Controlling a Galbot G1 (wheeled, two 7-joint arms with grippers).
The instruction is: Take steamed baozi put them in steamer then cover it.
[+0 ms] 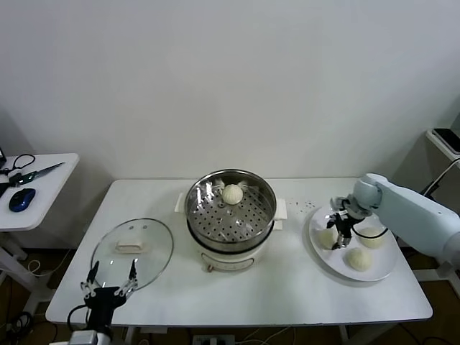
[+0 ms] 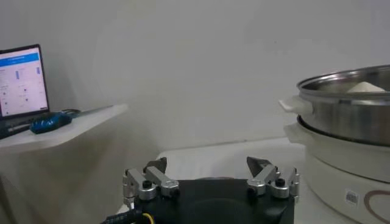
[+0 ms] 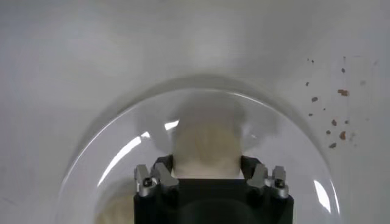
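The steamer, a shiny steel basket on a cream-white cooker base, stands mid-table with one baozi in it. Right of it, a white plate carries three more baozi. My right gripper is down on the plate's left bun. In the right wrist view its fingers stand on both sides of that baozi, not yet shut on it. The glass cover lies flat at the table's left. My left gripper hovers open at the front left edge, and its own view shows the open gripper empty, with the steamer off to one side.
Two loose baozi lie close to my right gripper. Dark crumbs dot the table between cooker and plate. A side table at far left holds scissors and a blue mouse. Another stand is at far right.
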